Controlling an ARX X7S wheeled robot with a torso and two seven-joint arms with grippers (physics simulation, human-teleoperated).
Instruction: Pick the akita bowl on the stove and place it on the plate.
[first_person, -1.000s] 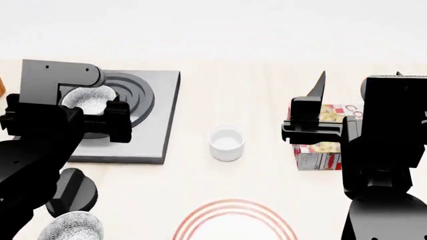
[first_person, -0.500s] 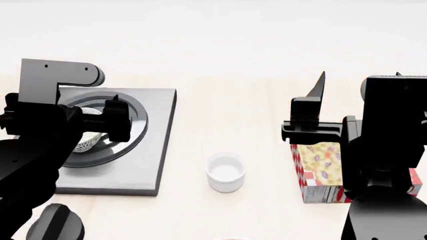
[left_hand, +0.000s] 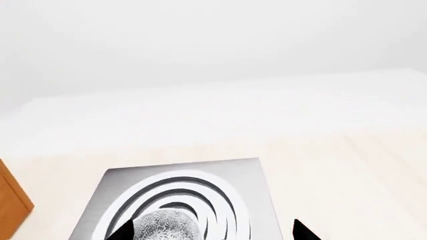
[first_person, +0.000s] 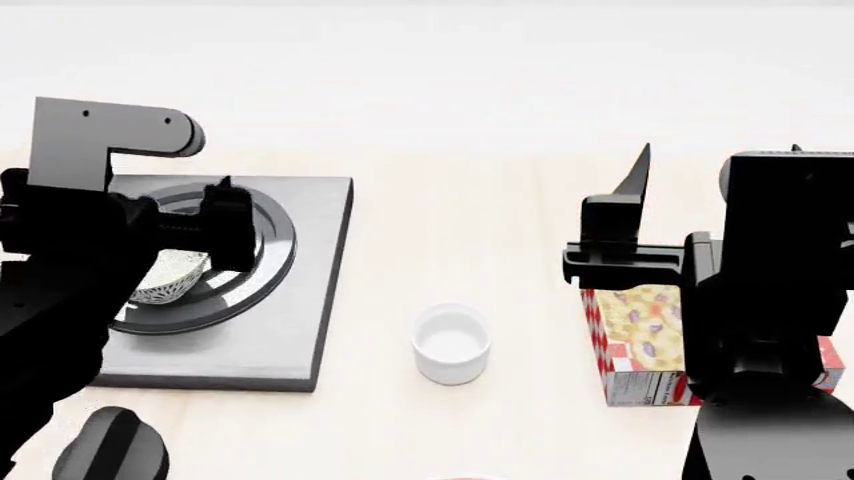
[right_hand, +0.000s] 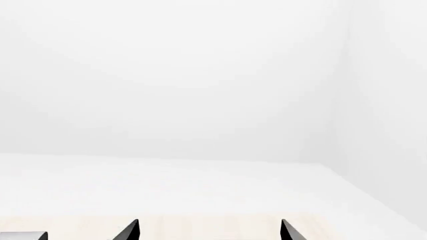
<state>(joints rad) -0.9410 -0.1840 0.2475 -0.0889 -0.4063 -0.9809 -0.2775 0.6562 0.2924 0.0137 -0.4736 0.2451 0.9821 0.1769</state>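
Left gripper (first_person: 187, 235) over the bowl (first_person: 167, 280) on the stove (first_person: 287, 300).
Jaws spread above the bowl, which sits on the burner rings at the desk's left; right gripper (right_hand: 208, 231) raised, jaws spread, empty.

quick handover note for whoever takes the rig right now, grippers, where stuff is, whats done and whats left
Left gripper: open, fingertips above the akita bowl, no grip yet.
Right gripper: open, empty, raised above the patterned box.
The bowl sits on the stove burner rings. A plain white cup stands mid-table and a black knob lies near the stove.
The plate is barely in the head view, at its bottom edge.
Done: approach. Left: close, lift, carry to the plate, release.
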